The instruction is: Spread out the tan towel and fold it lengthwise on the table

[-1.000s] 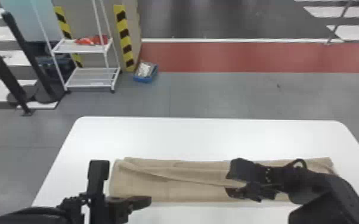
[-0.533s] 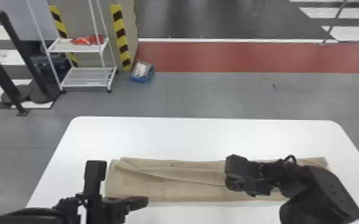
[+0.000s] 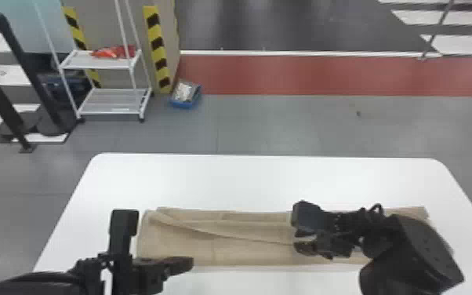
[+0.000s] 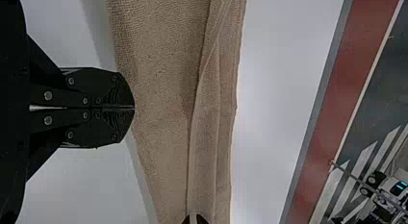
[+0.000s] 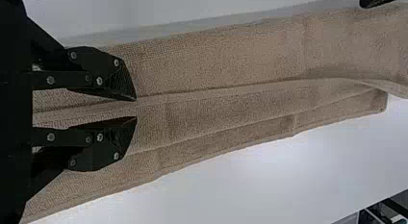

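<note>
1. Clock directions are read in the head view from the middle of the tan towel [image 3: 247, 253], with twelve pointing away from the robot.
2. The tan towel lies on the white table [image 3: 247, 180] as a long strip, stretching from nine o'clock to three across the part nearer the robot.
3. It is folded lengthwise in layers. The edge of an upper layer starts near the end at nine o'clock and slants toward the middle, with more cloth showing on its twelve o'clock side.
4. The left gripper [image 3: 186, 264] is between eight and nine o'clock, at the towel's near edge. In the left wrist view, the left gripper [image 4: 134, 107] has its two fingers pressed together with no cloth between them; I cannot tell whether the tips touch the towel.
5. The right gripper [image 3: 300, 247] is over the middle of the towel, its arm coming in from four o'clock. In the right wrist view, the right gripper [image 5: 136, 108] has its fingers slightly spread, tan cloth visible through the gap. I cannot tell whether they touch it.
6. On the floor beyond the table, a white shelf rack [image 3: 109, 101] stands between ten and eleven o'clock, with a red item [image 3: 115, 51] on its upper shelf.
7. A blue bin [image 3: 184, 104] is at eleven o'clock, just beside a yellow-and-black striped strip [image 3: 157, 49].
</note>
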